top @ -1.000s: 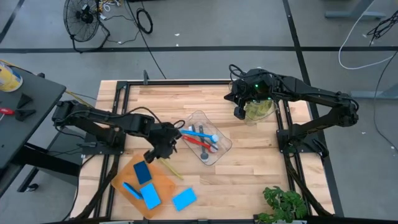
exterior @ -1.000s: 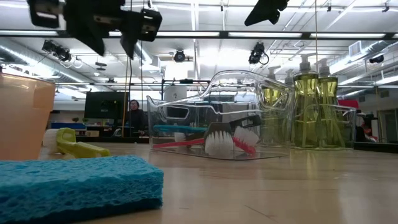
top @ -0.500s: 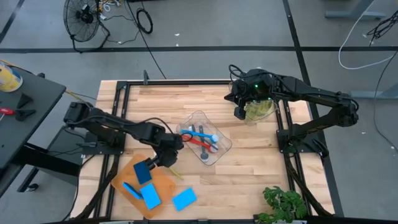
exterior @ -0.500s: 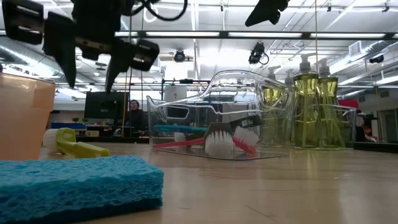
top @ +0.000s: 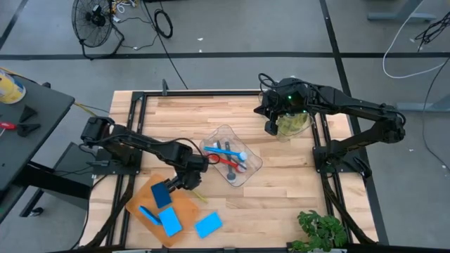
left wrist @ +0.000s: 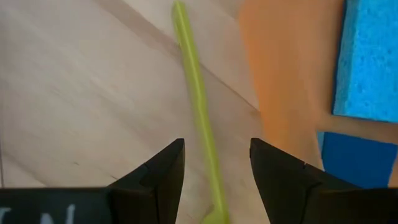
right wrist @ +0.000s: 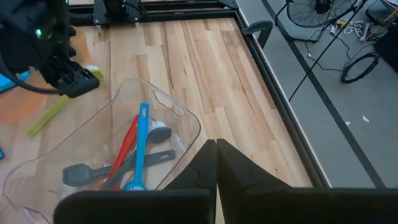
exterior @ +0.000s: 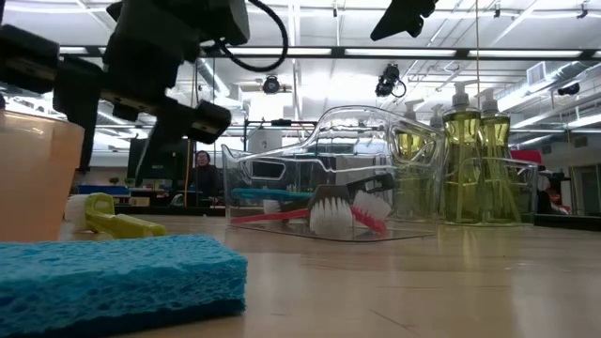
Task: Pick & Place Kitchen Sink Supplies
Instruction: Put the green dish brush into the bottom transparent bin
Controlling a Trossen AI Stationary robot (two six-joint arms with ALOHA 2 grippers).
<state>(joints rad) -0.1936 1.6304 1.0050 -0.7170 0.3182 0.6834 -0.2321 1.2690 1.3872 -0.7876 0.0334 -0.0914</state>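
A yellow-green brush (top: pixel 193 190) lies flat on the wood beside the orange tray (top: pixel 184 209). My left gripper (top: pixel 185 177) hangs open just above it, pointing steeply down. Its fingers (left wrist: pixel 160 174) stand on either side of the brush's handle (left wrist: pixel 198 106) and are not seen touching it. Blue, red and grey brushes lie in a clear tub (top: pixel 230 160) at mid-table. Blue sponges (top: pixel 161 195) lie on the tray, and one sponge (top: pixel 208 224) lies on the table. My right gripper (top: pixel 271 128) is shut, high over the far right, next to the soap bottles (exterior: pixel 465 160).
The soap bottles stand in a second clear tub (top: pixel 292 123) at the far right. A green plant (top: pixel 322 228) sits at the near right corner. The black frame rails (top: pixel 133 119) run along both table sides. Bare wood lies between the tubs and the near edge.
My left gripper has come down toward the yellow-green brush and shifted a little toward the near edge, tipping more steeply downward. Its fingers stay equally far apart. The brush lies where it was.
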